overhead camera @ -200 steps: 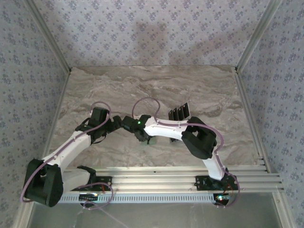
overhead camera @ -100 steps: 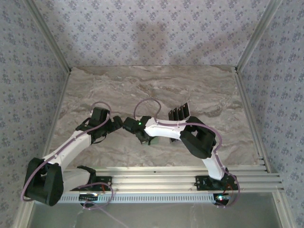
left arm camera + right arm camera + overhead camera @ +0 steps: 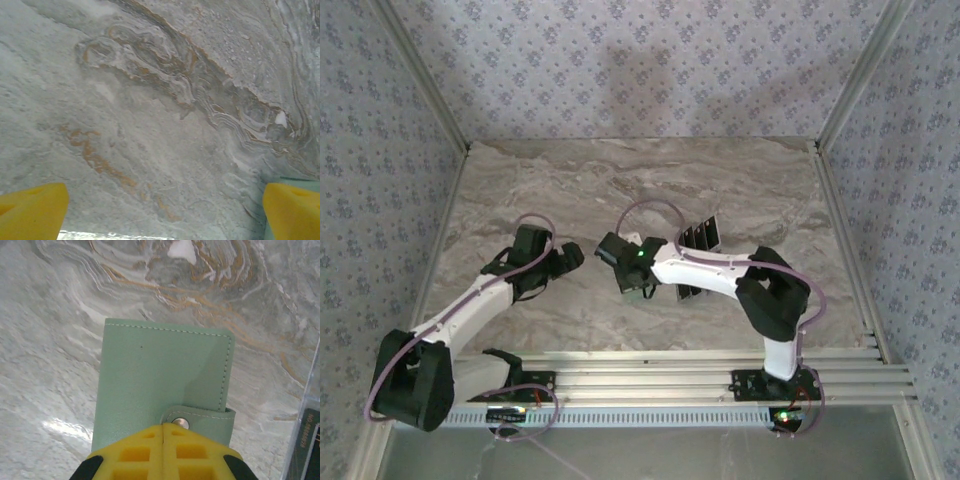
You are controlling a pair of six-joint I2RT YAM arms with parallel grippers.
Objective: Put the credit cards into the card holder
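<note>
Right arm [image 3: 710, 275] shifted | right claw [image 3: 163, 432] pressed together over card holder [image 3: 160, 375] snap [image 3: 180, 423] | left claw [image 3: 160, 210] spread | holder likely light, floppy: pinch an edge

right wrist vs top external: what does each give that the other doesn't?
Right wrist: the card holder's stitched edge and snap button, with the right gripper shut over that end. Top external: the left gripper facing it, and the credit cards standing in a row. Both: the marble table, the holder, the right gripper and some of the cards.
</note>
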